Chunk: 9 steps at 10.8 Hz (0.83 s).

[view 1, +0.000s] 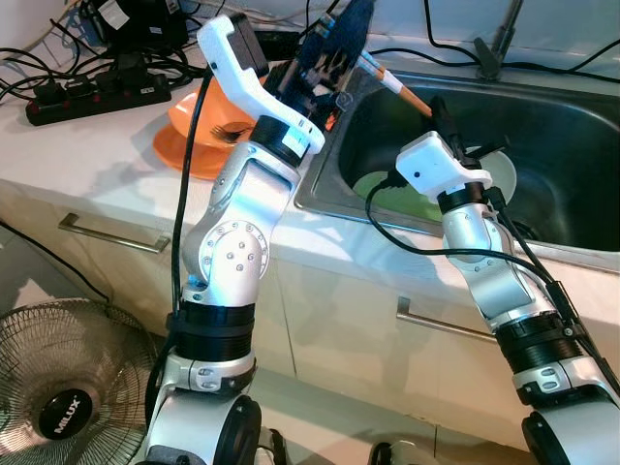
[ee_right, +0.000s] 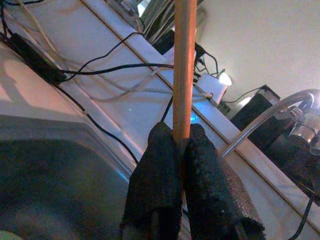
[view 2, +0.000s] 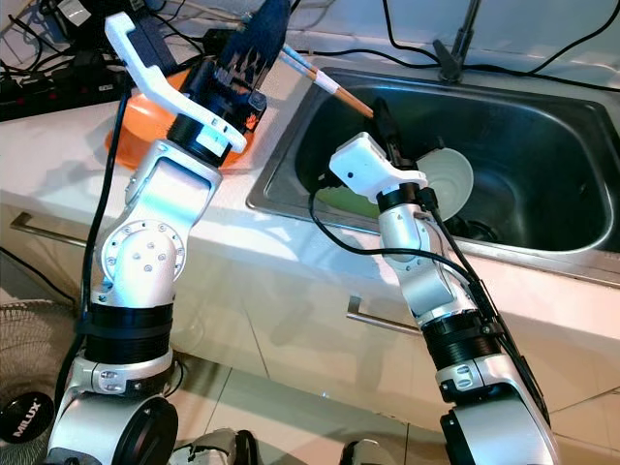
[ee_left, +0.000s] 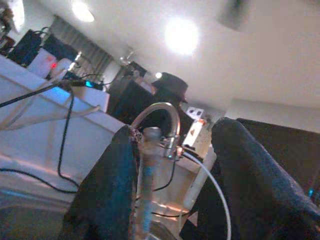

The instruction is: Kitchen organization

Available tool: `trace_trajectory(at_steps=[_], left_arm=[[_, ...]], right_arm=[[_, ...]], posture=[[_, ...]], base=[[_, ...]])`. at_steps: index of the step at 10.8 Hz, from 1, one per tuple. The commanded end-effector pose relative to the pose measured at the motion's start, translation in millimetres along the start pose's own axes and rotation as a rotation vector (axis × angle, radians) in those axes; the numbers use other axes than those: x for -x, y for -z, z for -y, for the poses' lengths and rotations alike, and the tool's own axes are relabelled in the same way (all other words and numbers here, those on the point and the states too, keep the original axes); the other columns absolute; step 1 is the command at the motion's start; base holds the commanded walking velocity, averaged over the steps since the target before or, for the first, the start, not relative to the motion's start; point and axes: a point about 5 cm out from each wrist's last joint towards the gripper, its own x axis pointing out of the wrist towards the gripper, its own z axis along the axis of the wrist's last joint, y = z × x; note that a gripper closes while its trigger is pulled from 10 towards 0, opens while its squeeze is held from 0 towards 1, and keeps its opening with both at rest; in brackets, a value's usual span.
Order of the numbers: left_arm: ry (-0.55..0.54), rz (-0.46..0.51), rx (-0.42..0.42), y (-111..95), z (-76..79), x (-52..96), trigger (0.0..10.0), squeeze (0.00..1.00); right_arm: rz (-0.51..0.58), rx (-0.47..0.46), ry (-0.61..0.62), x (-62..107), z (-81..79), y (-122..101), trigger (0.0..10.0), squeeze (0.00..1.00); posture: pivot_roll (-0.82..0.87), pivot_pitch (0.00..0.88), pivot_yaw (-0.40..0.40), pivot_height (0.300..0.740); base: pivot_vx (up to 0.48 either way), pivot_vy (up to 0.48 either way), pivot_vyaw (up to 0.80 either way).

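Steel sink (view 2: pixel 542 126) below you: your right gripper (ee_right: pixel 181 150) is clenched on the orange chopstick (ee_right: pixel 184 65), holding it over the basin. Your left gripper (ee_left: pixel 172 175) is spread wide, raised beside the orange bowl (view 1: pixel 184 136).

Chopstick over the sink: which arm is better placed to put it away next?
Right, probably. The right end effector is already shut on the chopstick above the sink. The left end effector is open, raised beside the orange bowl.

Head stereo pair looking down at sink (view 1: pixel 542 145), wrist cameras close, both facing faucet (ee_right: pixel 280 112)
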Motion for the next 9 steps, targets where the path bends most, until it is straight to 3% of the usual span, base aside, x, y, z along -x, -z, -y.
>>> trace_trajectory(at_steps=[1, 2, 3, 4, 5, 8, 9], left_arm=[[0.037, -0.001, 0.052, 8, 10.4, -0.3, 10.0, 1.0], [0.045, -0.015, 0.038, 9, 10.9, 1.0, 10.0, 1.0], [0.031, -0.015, 0.02, 9, 8.2, 3.1, 10.0, 0.0], [0.023, -0.013, 0.017, 8, 5.6, 5.4, 10.0, 0.0], [0.017, -0.013, 0.01, 6, 4.1, 7.3, 10.0, 0.0], [-0.03, -0.024, -0.022, 9, -4.2, 16.5, 10.0, 0.0], [-0.087, -0.045, -0.089, 12, -13.9, 21.5, 10.0, 0.0]], right_arm=[[-0.017, -0.015, 0.025, -5.7, 6.3, 0, 0.0, 0.0], [-0.033, -0.028, 0.032, -6.7, 7.2, 2, 0.0, 0.0], [-0.059, -0.039, 0.045, -8.9, 9.8, 5, 0.0, 0.0], [-0.086, -0.056, 0.063, -11.6, 13.7, 8, 4.6, 0.0], [-0.125, -0.083, 0.078, -13.6, 16.9, 13, 10.0, 0.0], [-0.243, -0.231, 0.112, -16.4, 21.0, 29, 10.0, 0.0], [-0.272, -0.312, 0.119, -18.2, 21.8, 33, 10.0, 0.0]], posture=[[0.05, 0.065, 0.06, 0.74], [0.05, 0.066, 0.057, 0.74], [0.05, 0.068, 0.052, 0.74], [0.05, 0.068, 0.05, 0.74], [0.05, 0.071, 0.048, 0.74], [0.05, 0.071, 0.045, 0.74], [0.05, 0.071, 0.045, 0.74]], base=[[0.0, 0.0, 0.0], [0.0, 0.0, 0.0], [0.0, 0.0, 0.0], [0.0, 0.0, 0.0], [0.0, 0.0, 0.0], [0.0, 0.0, 0.0], [0.0, 0.0, 0.0]])
